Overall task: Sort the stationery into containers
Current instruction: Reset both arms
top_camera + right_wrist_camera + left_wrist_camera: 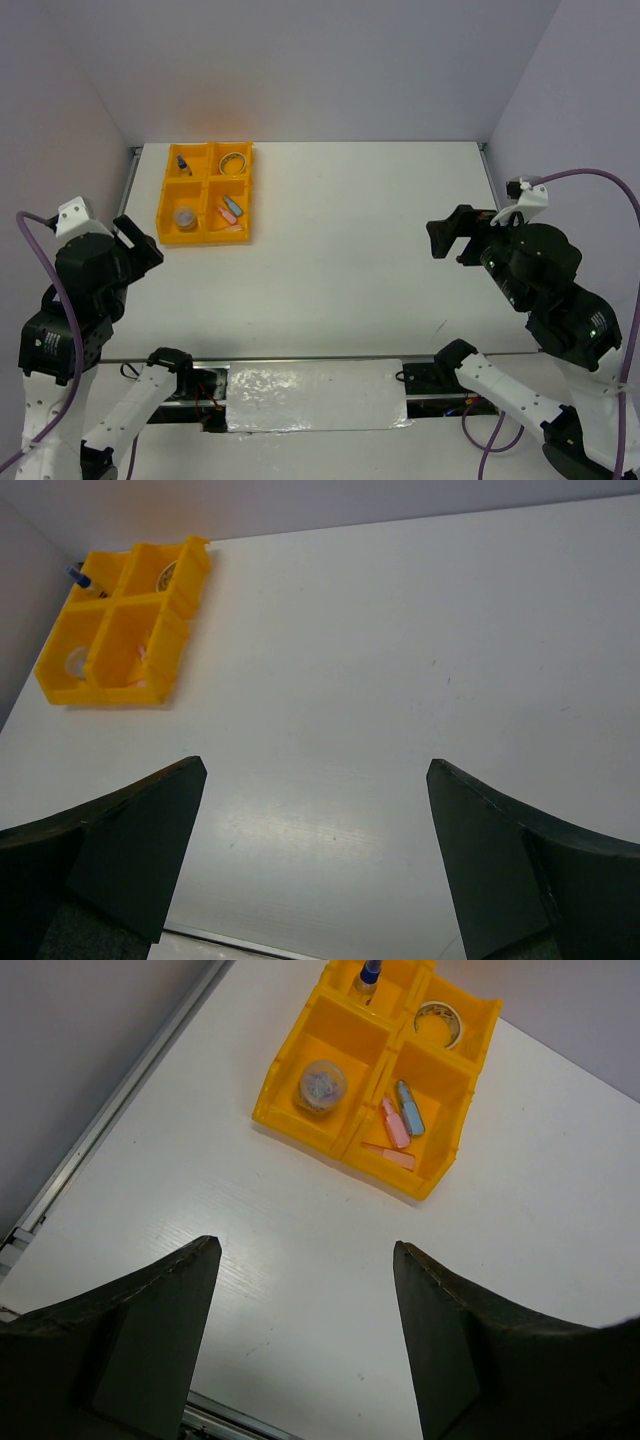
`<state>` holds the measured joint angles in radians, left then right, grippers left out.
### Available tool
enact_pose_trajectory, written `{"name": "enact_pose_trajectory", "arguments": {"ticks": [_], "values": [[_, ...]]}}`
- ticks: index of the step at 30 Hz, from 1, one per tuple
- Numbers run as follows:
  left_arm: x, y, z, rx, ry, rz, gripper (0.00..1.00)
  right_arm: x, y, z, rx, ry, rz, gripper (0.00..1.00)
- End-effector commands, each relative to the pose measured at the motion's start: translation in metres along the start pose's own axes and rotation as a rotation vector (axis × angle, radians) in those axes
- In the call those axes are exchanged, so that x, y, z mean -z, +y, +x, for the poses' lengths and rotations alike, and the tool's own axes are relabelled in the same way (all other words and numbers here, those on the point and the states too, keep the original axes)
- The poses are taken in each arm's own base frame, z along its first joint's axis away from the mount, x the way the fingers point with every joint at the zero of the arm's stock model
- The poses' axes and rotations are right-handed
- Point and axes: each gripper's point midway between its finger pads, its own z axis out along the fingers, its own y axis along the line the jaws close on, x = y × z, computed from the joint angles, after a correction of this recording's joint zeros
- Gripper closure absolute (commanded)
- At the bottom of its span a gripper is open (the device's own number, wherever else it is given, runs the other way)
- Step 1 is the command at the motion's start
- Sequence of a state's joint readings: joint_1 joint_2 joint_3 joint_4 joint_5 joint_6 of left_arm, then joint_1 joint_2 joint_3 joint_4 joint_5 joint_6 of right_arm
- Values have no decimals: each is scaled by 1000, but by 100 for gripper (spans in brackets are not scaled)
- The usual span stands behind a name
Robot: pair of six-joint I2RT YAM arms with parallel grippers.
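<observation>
- Left tool (300, 1255): released, jaws wide apart, nothing between them; it hangs above the left side of the tabletop (350, 250)
- Right tool (315, 770): likewise released and empty, held above the right side
- Governing relation: the orange-yellow tray (204, 241) lies ahead of the left tool and slightly to its right. From the right tool it sits well apart, across the tabletop at the far left. We judge the left arm the nearer
- Tray contents: the blue-capped bottle (368, 975) is in the far-left compartment, the band ring (438, 1022) far-right and the jar (321, 1085) near-left. The pink pieces (393, 1123) and the blue piece (409, 1108) share the near-right one
- Long axes: the blue piece and one pink piece lie side by side, running roughly near to far; the other pink piece lies across, by the near wall
- Judgement: all six items sit inside the tray, so we consider the sorting complete, with no further pick called for
- Surface and room: white matte tabletop, a metal rail (130, 185) along its left edge, plain pale walls (330, 60) on three sides
</observation>
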<state>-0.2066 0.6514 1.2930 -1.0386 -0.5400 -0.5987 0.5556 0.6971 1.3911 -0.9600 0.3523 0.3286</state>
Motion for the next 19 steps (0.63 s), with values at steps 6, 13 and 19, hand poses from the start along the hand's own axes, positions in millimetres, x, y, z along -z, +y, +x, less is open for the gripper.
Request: {"name": "enact_pose_trajectory", "arguments": {"ticks": [6,13,19], "values": [[-11,-17,-2,7,-6,51,1,-14,17,-22,-40,-67,-43,0],[-13,-19,-13,-3,-32,37,1,-19,25,-24,-49,-61,-68,0],[-15,-23,-19,-9,-45,46,1,-19,27,-27,-57,-66,-75,0]]}}
